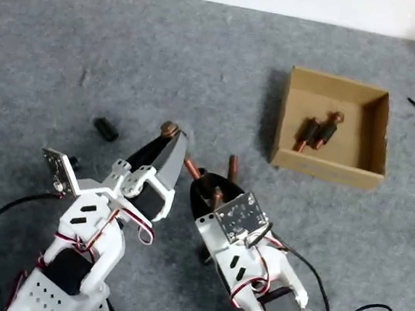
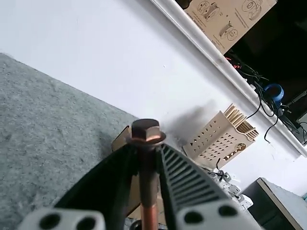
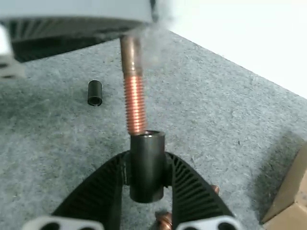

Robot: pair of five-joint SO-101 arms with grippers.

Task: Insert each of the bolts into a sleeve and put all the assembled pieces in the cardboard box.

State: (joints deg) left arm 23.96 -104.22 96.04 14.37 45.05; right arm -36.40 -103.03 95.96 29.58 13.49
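left end effector (image 2: 146,149) clamped on bolt (image 2: 147,133), right end effector (image 3: 147,162) clamped on sleeve (image 3: 147,178); bolt tip at sleeve mouth. Two assembled pieces (image 1: 317,131) in box (image 1: 327,170); spare sleeve (image 1: 105,129) on counter (image 1: 53,41)

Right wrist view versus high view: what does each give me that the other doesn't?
Right wrist: the bolt's threaded tip lined up at the mouth of the sleeve in the right gripper. High: two assembled pieces lying inside the cardboard box. Both: the bolt and a loose sleeve on the mat.
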